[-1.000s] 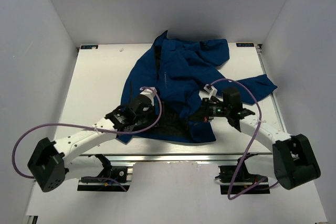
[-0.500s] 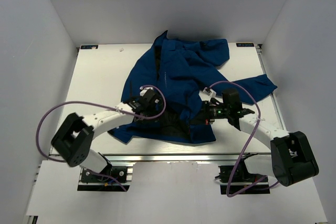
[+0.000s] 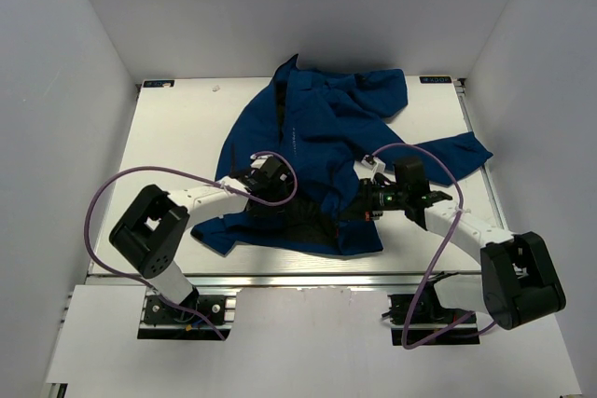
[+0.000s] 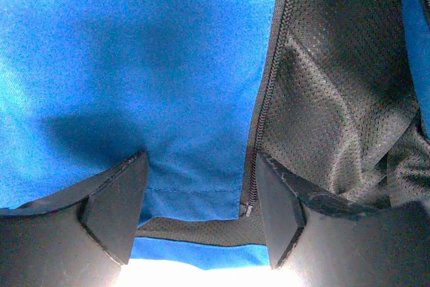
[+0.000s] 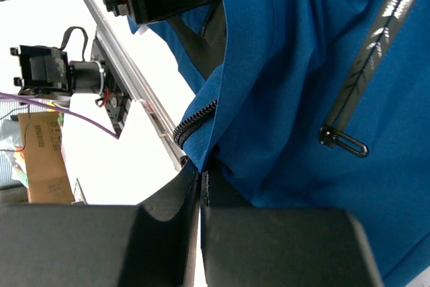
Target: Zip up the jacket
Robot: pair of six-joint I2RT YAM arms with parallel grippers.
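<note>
The royal-blue jacket point(image 3: 317, 137) lies spread on the white table, its front open at the near hem and the black mesh lining showing. My left gripper point(image 3: 280, 191) is open over the near hem of the left panel. In the left wrist view its fingers straddle the blue hem point(image 4: 195, 196), and the zipper's lower end point(image 4: 248, 206) lies beside the right finger point(image 4: 279, 216). My right gripper point(image 3: 359, 202) is shut on the hem corner of the right panel point(image 5: 201, 149), beside the zipper teeth point(image 5: 195, 119), and holds it lifted.
A chest-pocket zipper with a black pull point(image 5: 342, 140) runs across the right panel. The table's metal front rail point(image 3: 308, 279) lies just below the hem. A sleeve point(image 3: 457, 151) stretches toward the right wall.
My left arm has folded in and its gripper has moved down to the near hem at the zipper's lower end. The right gripper has held its grip on the hem almost still.
</note>
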